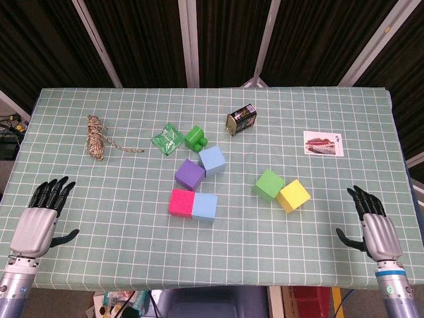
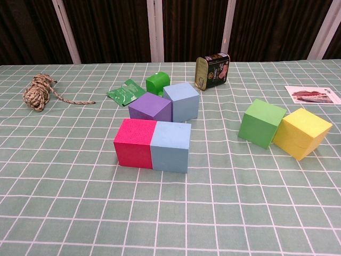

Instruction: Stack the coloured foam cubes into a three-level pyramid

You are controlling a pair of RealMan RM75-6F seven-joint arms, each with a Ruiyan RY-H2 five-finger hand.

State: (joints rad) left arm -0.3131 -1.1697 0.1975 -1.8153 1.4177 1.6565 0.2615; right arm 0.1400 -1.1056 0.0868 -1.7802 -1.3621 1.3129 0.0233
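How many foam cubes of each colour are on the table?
Light blue foam cubes: 2
Purple foam cube: 1
Pink foam cube: 1
Green foam cube: 1
Yellow foam cube: 1
Total: 6
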